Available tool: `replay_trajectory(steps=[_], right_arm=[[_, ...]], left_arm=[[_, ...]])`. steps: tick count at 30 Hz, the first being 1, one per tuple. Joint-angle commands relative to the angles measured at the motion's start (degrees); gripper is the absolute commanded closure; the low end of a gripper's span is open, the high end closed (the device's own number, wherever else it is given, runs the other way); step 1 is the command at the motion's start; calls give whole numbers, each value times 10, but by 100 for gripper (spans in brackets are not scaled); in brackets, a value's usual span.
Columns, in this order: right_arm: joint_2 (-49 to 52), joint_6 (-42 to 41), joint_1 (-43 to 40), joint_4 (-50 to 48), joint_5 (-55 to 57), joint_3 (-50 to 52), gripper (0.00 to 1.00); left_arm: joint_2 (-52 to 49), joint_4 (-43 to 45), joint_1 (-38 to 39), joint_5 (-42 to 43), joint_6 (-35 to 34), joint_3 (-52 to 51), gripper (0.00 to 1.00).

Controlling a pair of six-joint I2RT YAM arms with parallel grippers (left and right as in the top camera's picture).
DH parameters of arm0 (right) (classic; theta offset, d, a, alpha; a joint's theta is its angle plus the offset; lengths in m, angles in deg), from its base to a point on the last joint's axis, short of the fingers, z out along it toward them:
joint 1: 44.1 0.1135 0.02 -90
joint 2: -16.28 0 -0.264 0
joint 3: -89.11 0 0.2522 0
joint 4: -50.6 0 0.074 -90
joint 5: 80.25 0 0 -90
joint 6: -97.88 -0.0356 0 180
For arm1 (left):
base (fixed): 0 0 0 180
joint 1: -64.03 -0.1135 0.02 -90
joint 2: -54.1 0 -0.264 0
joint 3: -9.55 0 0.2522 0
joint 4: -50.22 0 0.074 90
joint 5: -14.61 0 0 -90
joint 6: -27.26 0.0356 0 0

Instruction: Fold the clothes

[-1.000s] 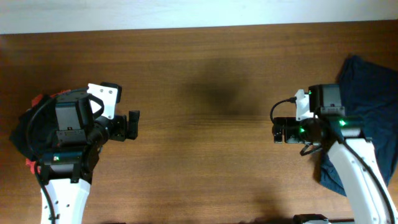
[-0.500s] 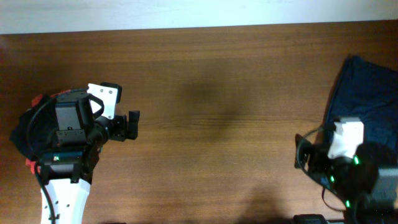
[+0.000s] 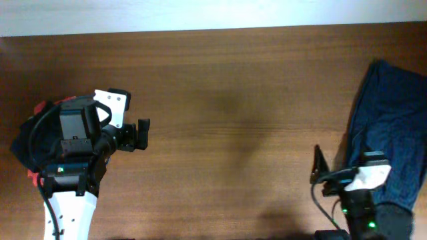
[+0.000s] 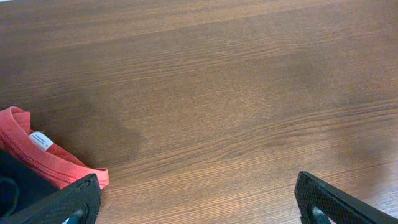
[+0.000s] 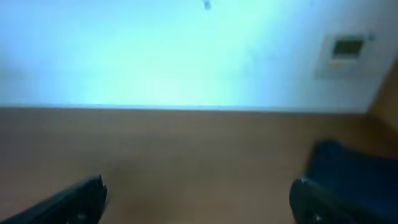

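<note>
The clothes lie in two places. A navy-blue garment (image 3: pixel 392 113) is spread at the table's right edge and shows as a blurred dark blue mass (image 5: pixel 348 171) in the right wrist view. A dark shirt (image 3: pixel 21 143) and a red tee (image 3: pixel 41 107) are bunched under the left arm; the left wrist view shows the red tee's hem with a white label (image 4: pixel 37 149). My left gripper (image 3: pixel 141 133) (image 4: pixel 199 211) hovers open over bare wood, right of that pile. My right gripper (image 3: pixel 333 170) (image 5: pixel 199 205) is open, empty, at the front right beside the navy garment.
The wooden table (image 3: pixel 233 120) stretches between the two arms. A pale wall with a small control panel (image 5: pixel 345 53) stands beyond the table's far edge. The right wrist view is blurred.
My right arm has pulled back from the middle right toward the front edge, so its camera now faces the far wall. The left arm and the clothes have not moved.
</note>
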Motion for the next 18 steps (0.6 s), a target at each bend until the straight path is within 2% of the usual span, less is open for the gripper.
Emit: replay_trajectory(steps=[1,5,10,14,18], right_arm=[[-66,5,3,-111,-57,123,1],[-89,5,6,-249,-78,222,1],[-89,66,23,-341,-76,313,1],[-89,72,29,-256,-72,311,1],[-89,72,29,-253,-72,311,1]], left_arm=[[0,0,-3,-4,-1,-3,1],[0,0,-3,-4,-1,-3,1],[0,0,-3,-4,-1,-3,1],[0,0,-3,-4,-1,-3,1],[0,0,-3,-4,-1,-3,1]])
